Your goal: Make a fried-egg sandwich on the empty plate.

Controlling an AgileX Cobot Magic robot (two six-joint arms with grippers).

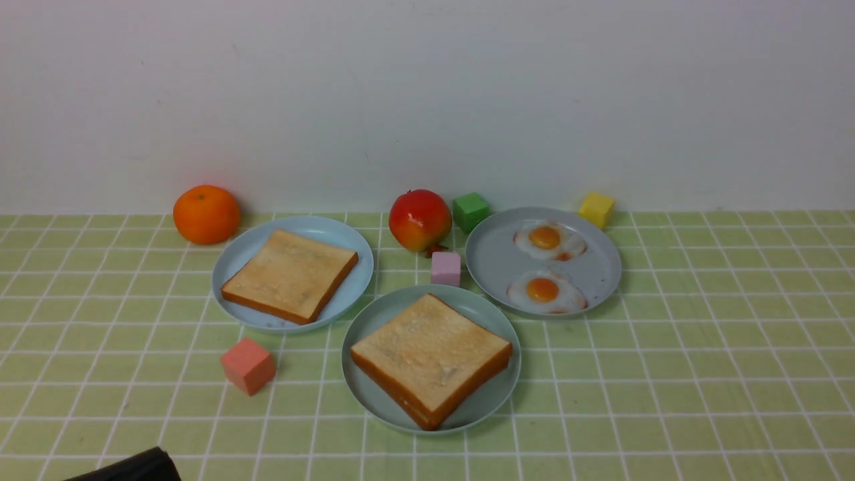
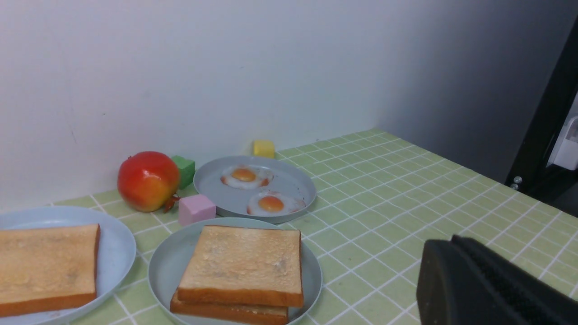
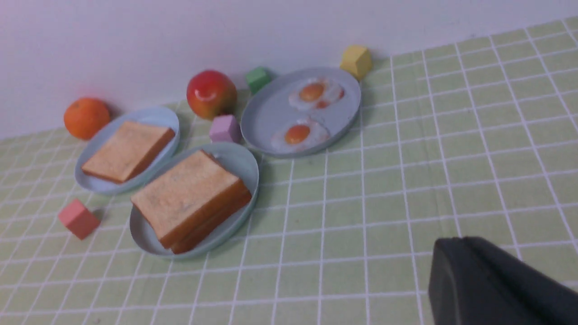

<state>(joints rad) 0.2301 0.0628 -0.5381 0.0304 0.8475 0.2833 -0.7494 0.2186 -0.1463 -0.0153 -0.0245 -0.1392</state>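
Front view: you see the left arm only as a black tip in the near-left corner, high over the counter and well apart from every plate; the right arm is outside this view.
Left claw: a dark ribbed mass at the edge of the left wrist view, over bare counter; you cannot tell whether it is spread or pressed together.
Right claw: a dark mass at the edge of the right wrist view, over bare counter, well apart from the plates; here too you cannot tell how it is set.
Mint-green plate: nearest of the three plates, at the centre.
Sandwich: the upper toast slice lies flat on the lower toast slice, slightly offset; you cannot tell whether an egg lies between them.
Grey-blue plate: behind and to the right, holding a far fried egg and a near fried egg.
Sky-blue plate: behind and to the left, holding a single toast slice.
Fruit: an orange and a red fruit near the wall.
Cubes: green cube, yellow cube, pink cube, salmon cube.
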